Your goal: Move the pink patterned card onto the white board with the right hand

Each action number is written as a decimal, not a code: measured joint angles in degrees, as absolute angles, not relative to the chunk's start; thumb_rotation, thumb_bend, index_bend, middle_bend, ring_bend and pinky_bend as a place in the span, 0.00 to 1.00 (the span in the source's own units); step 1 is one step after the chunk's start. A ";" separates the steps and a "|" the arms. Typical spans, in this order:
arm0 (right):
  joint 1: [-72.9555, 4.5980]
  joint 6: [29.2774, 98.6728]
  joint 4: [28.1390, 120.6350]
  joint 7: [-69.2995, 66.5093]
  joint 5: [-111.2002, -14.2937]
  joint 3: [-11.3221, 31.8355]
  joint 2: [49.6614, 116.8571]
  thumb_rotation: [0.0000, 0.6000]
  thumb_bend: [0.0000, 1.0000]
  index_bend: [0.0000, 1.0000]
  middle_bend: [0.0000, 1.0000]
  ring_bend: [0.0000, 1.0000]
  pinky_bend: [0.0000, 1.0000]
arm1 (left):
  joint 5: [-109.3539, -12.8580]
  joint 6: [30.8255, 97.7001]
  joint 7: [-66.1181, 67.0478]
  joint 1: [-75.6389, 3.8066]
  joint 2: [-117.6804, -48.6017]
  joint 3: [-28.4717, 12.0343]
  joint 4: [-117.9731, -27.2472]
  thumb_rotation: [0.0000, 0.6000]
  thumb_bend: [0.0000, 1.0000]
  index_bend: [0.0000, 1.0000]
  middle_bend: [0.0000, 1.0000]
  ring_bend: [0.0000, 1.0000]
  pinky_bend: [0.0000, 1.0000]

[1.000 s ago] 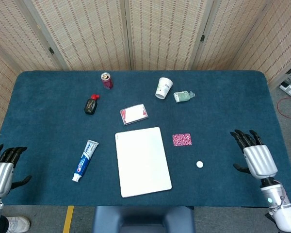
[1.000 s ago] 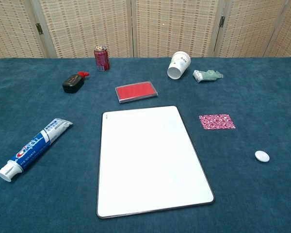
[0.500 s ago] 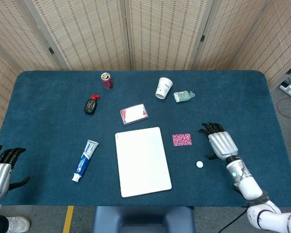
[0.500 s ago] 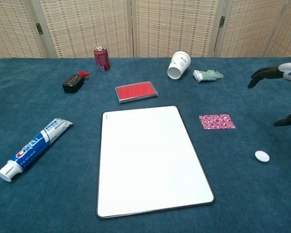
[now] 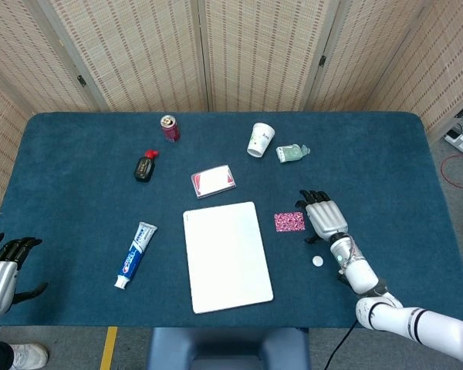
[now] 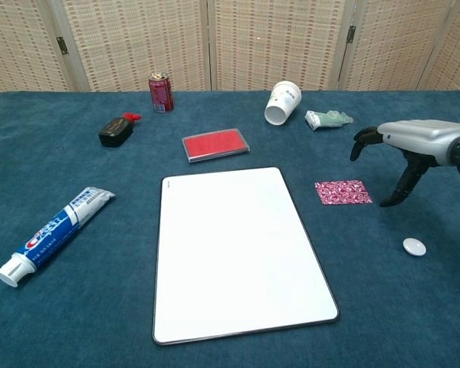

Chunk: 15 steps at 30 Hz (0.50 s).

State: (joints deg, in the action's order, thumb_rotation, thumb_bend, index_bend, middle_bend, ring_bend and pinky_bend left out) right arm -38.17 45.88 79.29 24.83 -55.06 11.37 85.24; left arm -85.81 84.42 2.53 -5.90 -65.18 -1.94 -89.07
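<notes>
White cup (image 6: 282,102) on its side, inside not visible. My right hand (image 5: 325,216) spread, holding nothing, just beside pink card (image 5: 289,222); left hand (image 5: 1,270) cut off, fingers apart.

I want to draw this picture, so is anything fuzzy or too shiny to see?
Head view: light is soft and even, the pink card and white board look sharp, but glare whitens the red case's top. Chest view: the right hand is crisp and casts only a faint shadow; the board is bright but not washed out.

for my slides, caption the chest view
Open right hand hovers beside the pink card, right of the white board.
</notes>
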 measured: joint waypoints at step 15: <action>-42.02 43.63 71.83 24.81 -50.07 10.43 90.04 1.00 0.12 0.31 0.08 0.06 0.08 | -85.21 84.26 1.50 -5.72 -65.67 -2.07 -87.99 1.00 0.09 0.27 0.24 0.22 0.00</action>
